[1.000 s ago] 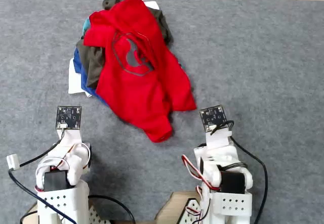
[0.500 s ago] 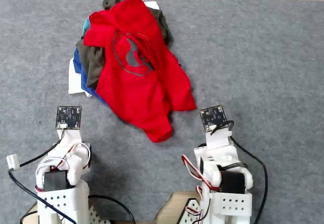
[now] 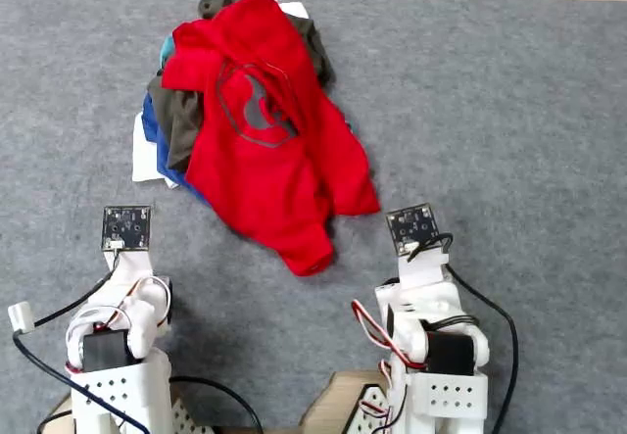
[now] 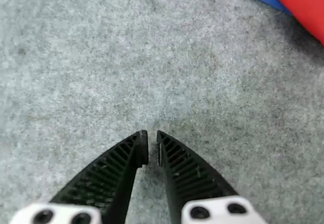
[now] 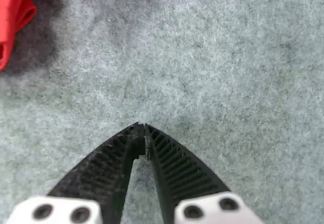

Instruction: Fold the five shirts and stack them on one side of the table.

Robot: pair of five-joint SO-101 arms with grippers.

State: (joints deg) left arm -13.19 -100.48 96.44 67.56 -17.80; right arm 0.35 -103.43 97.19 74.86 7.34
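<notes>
Waiting at the very start of the fold: nothing is flattened, folded or stacked yet.

A crumpled red cotton shirt with a grey chest print (image 3: pixel 265 150) lies spread over a heap of other shirts, among them a dark grey-brown one (image 3: pixel 176 120) and a blue one (image 3: pixel 153 132), towards the far left of the grey felt-covered table (image 3: pixel 509 111). The left gripper (image 4: pixel 150 135) sits over bare felt near the heap's blue edge, jaws drawn almost together and holding nothing; the right gripper (image 5: pixel 142 129) is likewise pinched closed and empty, just short of the red hem. Next, I judge, a gripper must open, reach the red shirt and drag it onto bare felt to spread it.
</notes>
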